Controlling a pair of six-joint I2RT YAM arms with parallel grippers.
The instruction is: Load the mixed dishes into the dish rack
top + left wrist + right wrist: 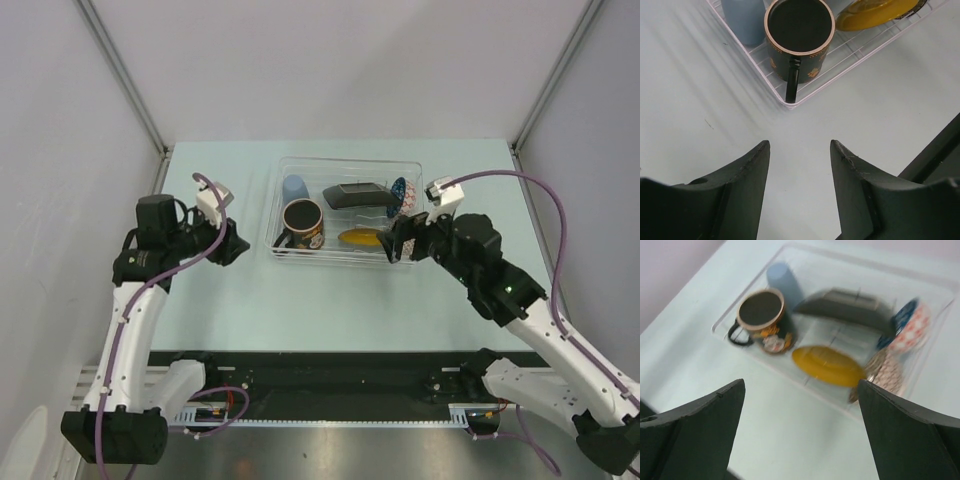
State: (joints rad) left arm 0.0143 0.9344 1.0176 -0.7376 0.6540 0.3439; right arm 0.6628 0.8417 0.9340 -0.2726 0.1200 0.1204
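Beside the rack [350, 161], left gripper [235, 245] and right gripper [400, 240] hang spread and empty, though a careless right swing could topple the yellow saucer [360, 237]

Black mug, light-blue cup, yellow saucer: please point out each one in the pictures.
black mug [799, 27], left wrist view, on its dark inside.
light-blue cup [744, 17], left wrist view, on its side wall.
yellow saucer [827, 365], right wrist view, on its yellow face.
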